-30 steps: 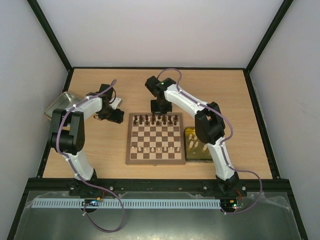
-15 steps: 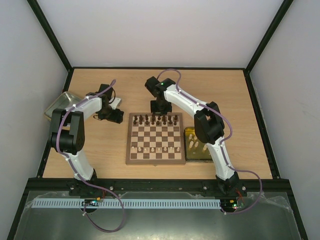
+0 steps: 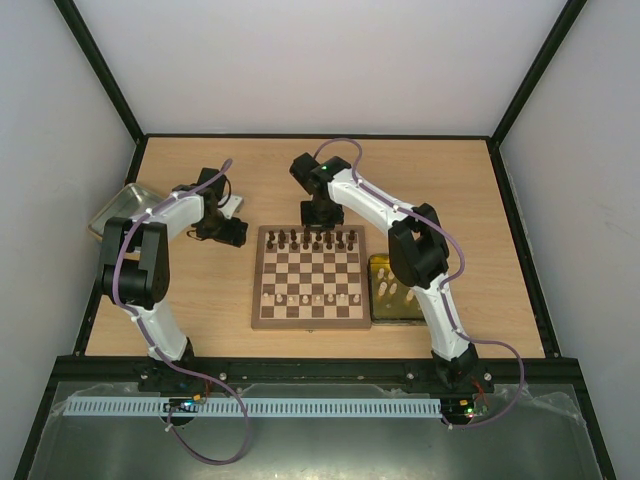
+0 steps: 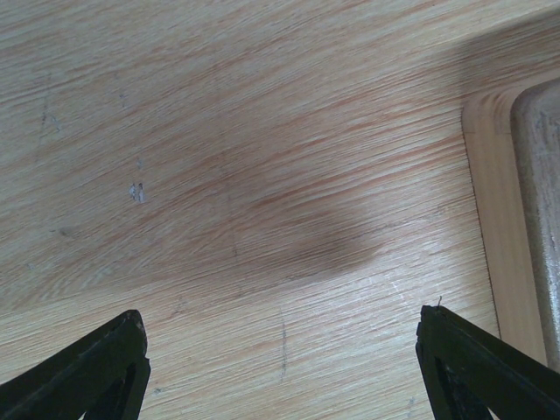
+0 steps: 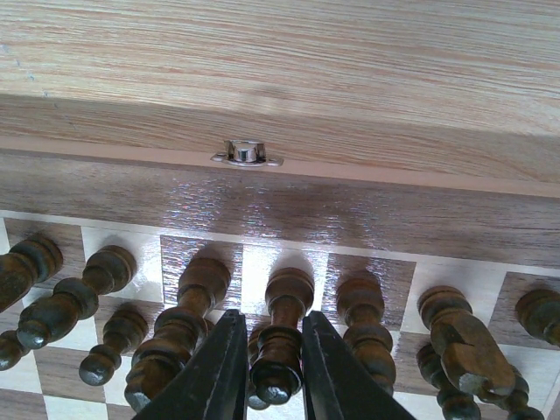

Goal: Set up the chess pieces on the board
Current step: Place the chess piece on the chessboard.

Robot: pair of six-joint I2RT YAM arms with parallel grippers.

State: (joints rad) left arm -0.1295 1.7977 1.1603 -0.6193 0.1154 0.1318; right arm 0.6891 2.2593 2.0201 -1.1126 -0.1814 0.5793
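My right fingers [image 5: 219, 372] have just begun easing apart around a dark chess piece [image 5: 282, 328] standing in the back row at the board's [image 5: 350, 219] far edge, so it looks placed, though I can't tell if they've fully let go; left fingers [image 4: 96, 376] gape empty over the counter [image 4: 262, 175].

Layout: board at centre of table, one tray to either side.
The board [image 3: 308, 280] lies mid-table [image 3: 430, 180]. Chess pieces [image 3: 315, 238] stand on its two far rows and along a row near the front edge. A tray [image 3: 395, 316] holding more pieces sits just beside its right edge, and a second tray [image 3: 118, 205] lies at the far left. The left hand [image 4: 278, 313] hangs over the table between the second tray and the board. The right hand [image 5: 269, 317] is over the far rows, one piece between its fingers.
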